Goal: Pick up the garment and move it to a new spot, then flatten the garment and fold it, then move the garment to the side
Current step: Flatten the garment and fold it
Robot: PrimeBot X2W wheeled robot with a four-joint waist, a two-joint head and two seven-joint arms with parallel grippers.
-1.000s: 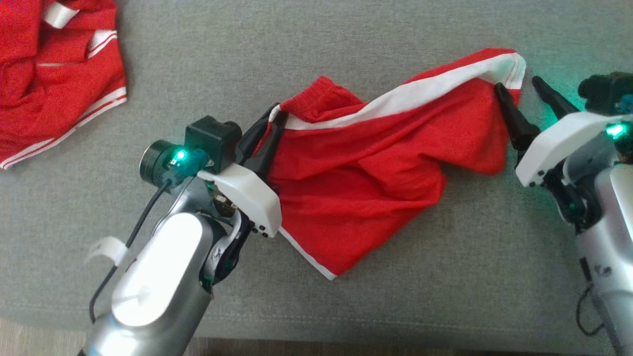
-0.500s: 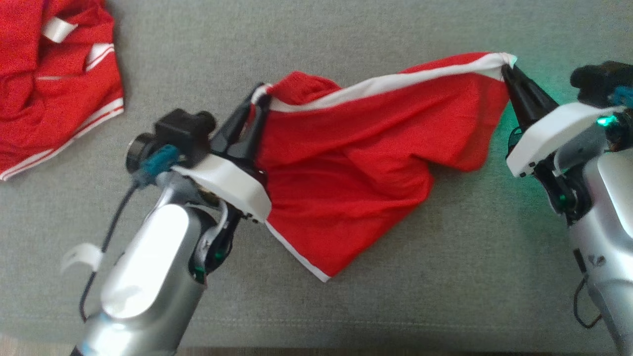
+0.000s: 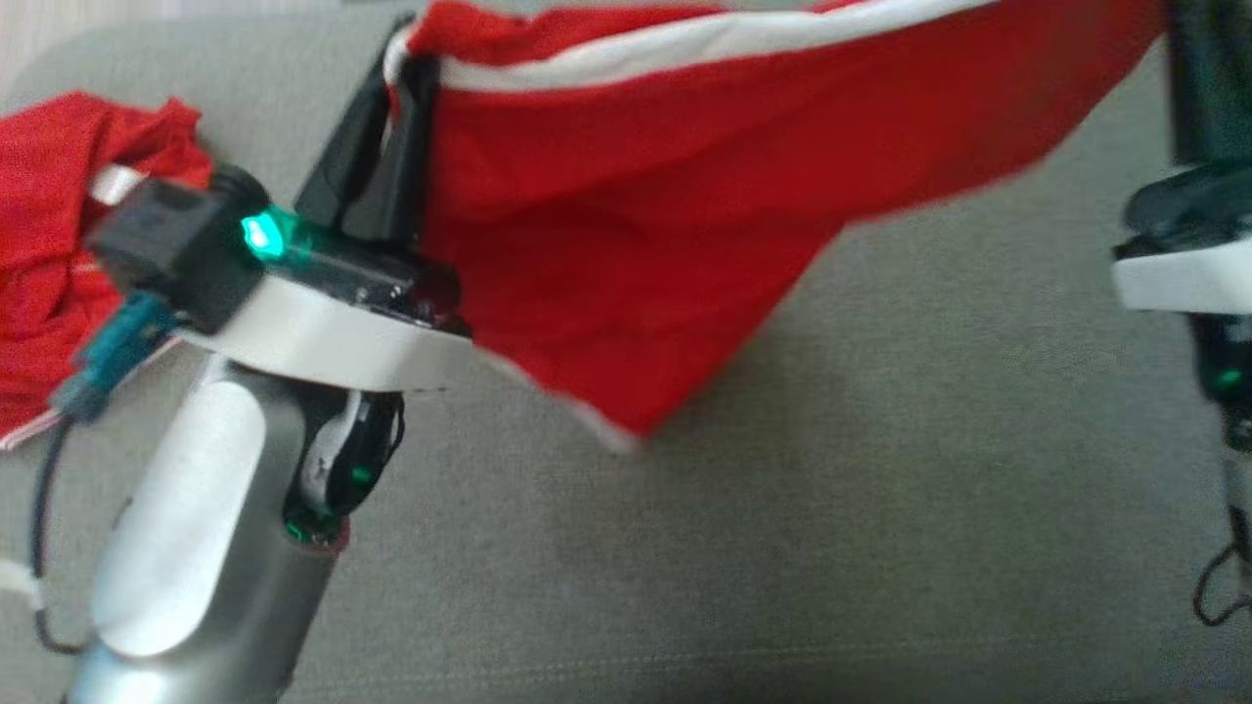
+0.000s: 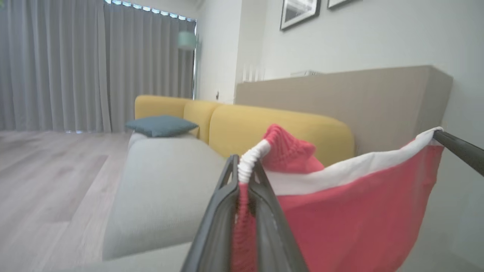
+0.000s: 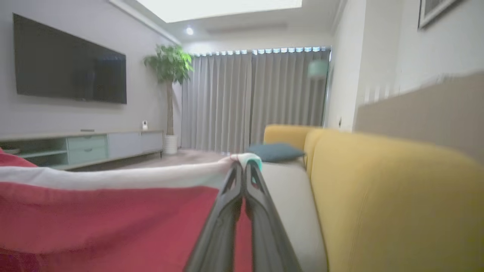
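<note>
- As the red garment [image 3: 626, 225] hangs stretched between both grippers above the grey cushion [image 3: 782, 548], its white-banded edge runs taut along the top. The body sags to a low corner; blur hides whether that corner clears the cushion.
- Left gripper [image 4: 245, 166]: jaws pressed together on the ribbed, white-edged corner.
- Right gripper [image 5: 244, 166]: jaws pinched on the opposite end of the white band.
- Handling, my judgement: light, limp knit with no stiffness, so it will swing and crease. The banded edge and ribbed corner look like the firmest places to hold, and gripping at the corners suits flattening.
- Containers: none involved. A second red garment [image 3: 59, 244] lies crumpled on the cushion to the left.
</note>
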